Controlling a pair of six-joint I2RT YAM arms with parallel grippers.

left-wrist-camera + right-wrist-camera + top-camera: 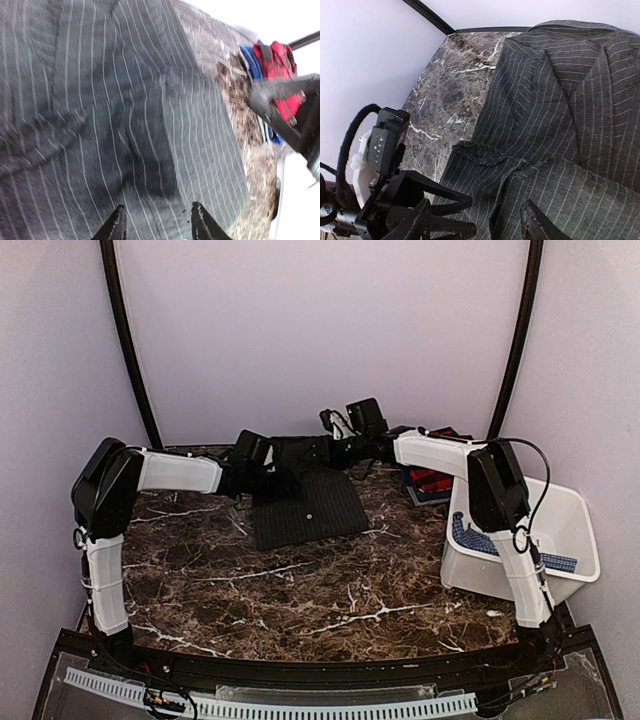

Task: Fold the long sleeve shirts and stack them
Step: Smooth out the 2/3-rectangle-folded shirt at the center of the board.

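From above, the dark pinstriped shirt [305, 508] lies partly folded at the far middle of the marble bench [300, 590]. Both arms reach over its far edge, the left end effector [280, 480] and the right end effector [330, 452] close together above the cloth. The red plaid shirt [432, 478] sits folded at the far right, just beside the white bin [570, 530].

In the left wrist view, the two fingertips [116, 227] stand apart over flat striped cloth, with nothing pinched between them, so this end effector is open. The plaid shirt shows at the upper right on something blue.

In the right wrist view, the fingers [540, 225] are also spread wide and hold nothing. A raised crease runs beneath them, and the collar lies further off.

The fold looks laid and the grip let go. To do this step well, each arm should probably lift straight up so the layers are not dragged. The crease could then be pressed flat and the edges squared before the bundle goes onto the plaid one.
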